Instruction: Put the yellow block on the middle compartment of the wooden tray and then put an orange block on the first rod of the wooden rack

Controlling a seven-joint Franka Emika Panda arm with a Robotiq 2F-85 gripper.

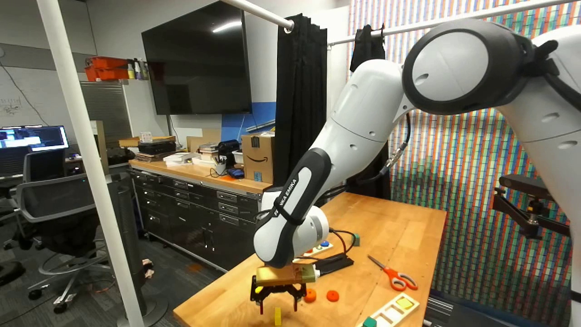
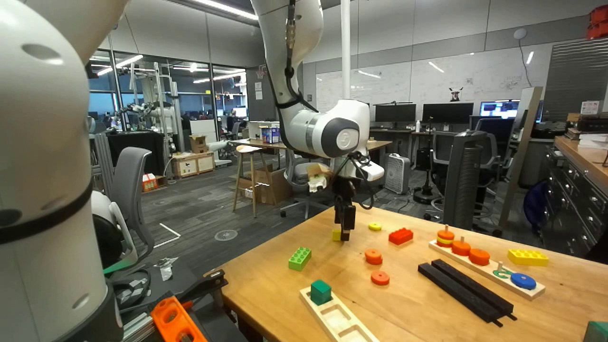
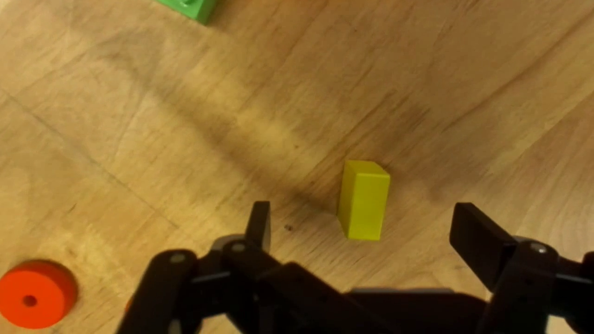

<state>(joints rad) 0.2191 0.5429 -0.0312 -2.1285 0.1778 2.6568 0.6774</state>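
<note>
In an exterior view, toward the far left edge of the desk [image 2: 261, 270], lay a light-green brick [image 2: 300, 259]. Next, by the near left edge, was the wooden tray [image 2: 335, 315], a green cube [image 2: 320, 292] in one end compartment and a yellow piece [image 1: 404, 303] in the opposite end one. The yellow block [image 3: 364, 204] rested on the desk toward its far corner. The fingers [image 3: 478, 241] were spread wide, one on either side of the block in the wrist view and clear of it; how high their tips hung over the desk was hard to judge. Round orange blocks [image 2: 380, 278] lay farther right, around mid-desk, with a yellow disc [image 2: 375, 227] and a red brick [image 2: 401, 236] toward the far right edge. Past two black bars [image 2: 465, 289] stood the wooden rack [image 2: 488, 270], near that same edge, orange rings [image 2: 479, 256] on its left part and a blue disc [image 2: 523, 280] at its right end.
</note>
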